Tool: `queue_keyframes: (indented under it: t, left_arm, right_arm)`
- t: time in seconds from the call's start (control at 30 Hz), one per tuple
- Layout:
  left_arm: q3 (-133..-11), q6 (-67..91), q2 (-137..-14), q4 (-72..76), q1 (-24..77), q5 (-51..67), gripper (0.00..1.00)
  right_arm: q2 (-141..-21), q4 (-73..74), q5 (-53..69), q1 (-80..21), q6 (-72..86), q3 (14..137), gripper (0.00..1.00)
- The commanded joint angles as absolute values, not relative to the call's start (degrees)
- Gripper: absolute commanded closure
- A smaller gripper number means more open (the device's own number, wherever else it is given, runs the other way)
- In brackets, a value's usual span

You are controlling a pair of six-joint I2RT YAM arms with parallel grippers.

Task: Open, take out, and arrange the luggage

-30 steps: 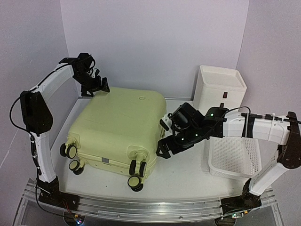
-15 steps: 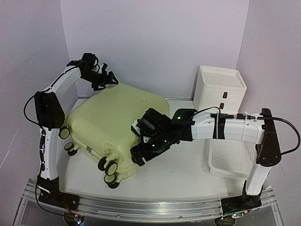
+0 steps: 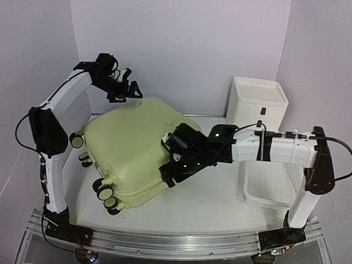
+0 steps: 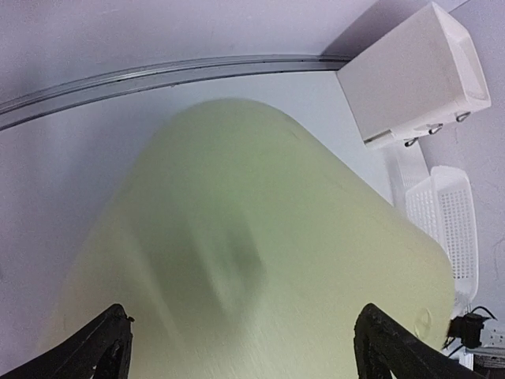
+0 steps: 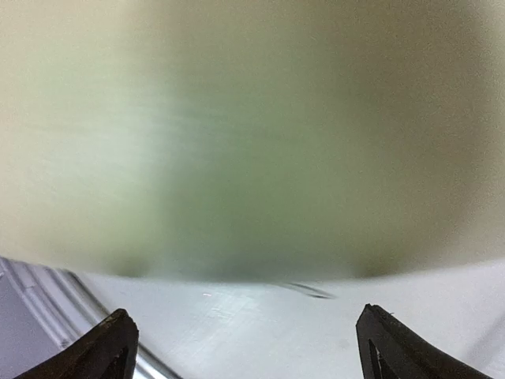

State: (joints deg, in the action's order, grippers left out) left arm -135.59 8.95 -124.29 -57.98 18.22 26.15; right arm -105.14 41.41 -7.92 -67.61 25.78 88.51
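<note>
The luggage (image 3: 129, 148) is a pale yellow-green hard-shell suitcase lying flat and skewed on the table, its caster wheels (image 3: 104, 193) pointing to the front left. My left gripper (image 3: 129, 91) hovers open over the case's far edge; in the left wrist view its fingers (image 4: 110, 339) straddle the blurred shell (image 4: 260, 253). My right gripper (image 3: 165, 159) stands open against the case's right side. The right wrist view shows the blurred shell (image 5: 252, 134) just ahead of the open gripper (image 5: 245, 316), with bare table below.
A white three-drawer box (image 3: 257, 104) stands at the back right, also seen in the left wrist view (image 4: 410, 75). A white mesh basket (image 3: 272, 184) lies in front of it. Walls close in on the back and left. A metal rail (image 3: 165, 242) runs along the near edge.
The suitcase has turned clockwise, its wheel end swinging from the front to the front left. The right gripper has moved left along with its side. The left gripper has shifted right over the far edge.
</note>
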Motion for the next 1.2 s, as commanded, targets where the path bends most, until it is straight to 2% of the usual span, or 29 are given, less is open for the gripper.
queue_keyframes:
  t: [0.0, 0.07, 0.2, 0.37, 0.53, 0.67, 0.8, 0.97, 1.17]
  left_arm:
    - [-127.2, 6.6, -99.8, -68.2, 20.6, 18.4, 0.01]
    - [-120.5, 7.5, -92.4, -67.2, 20.8, 15.8, 0.01]
    - [-102.3, 10.5, -75.3, -64.1, 21.1, 9.7, 0.01]
    - [-82.4, 18.1, -59.0, -61.1, 21.1, 7.8, 0.00]
    - [-66.1, 26.5, -48.0, -56.2, 21.1, 11.4, 0.00]
    - [-59.7, 32.0, -44.8, -49.6, 21.0, 17.0, 0.00]
    - [-57.4, 35.8, -47.2, -44.2, 20.6, 20.4, 0.00]
    - [-55.0, 39.5, -48.8, -38.8, 19.3, 18.6, 0.00]
    - [-47.2, 48.2, -48.8, -29.8, 18.6, 19.7, 0.00]
  right_arm:
    - [-92.3, 46.8, -26.0, -65.1, 21.0, 81.7, 0.02]
    - [-88.5, 47.8, -27.3, -62.1, 20.3, 79.0, 0.02]
    - [-84.6, 47.3, -19.3, -49.9, 18.8, 78.0, 0.02]
    - [-90.6, 45.3, -11.6, -37.6, 17.0, 87.2, 0.02]
    - [-96.1, 28.8, 1.3, -33.8, 16.5, 90.7, 0.02]
    - [-103.7, 27.7, 13.1, -32.1, 21.9, 100.1, 0.02]
    - [-111.4, 26.5, 25.5, -31.7, 26.4, 107.3, 0.02]
    - [-117.4, 26.0, 32.4, -31.8, 28.5, 111.8, 0.02]
    - [-119.6, 24.7, 36.6, -32.0, 29.4, 111.1, 0.02]
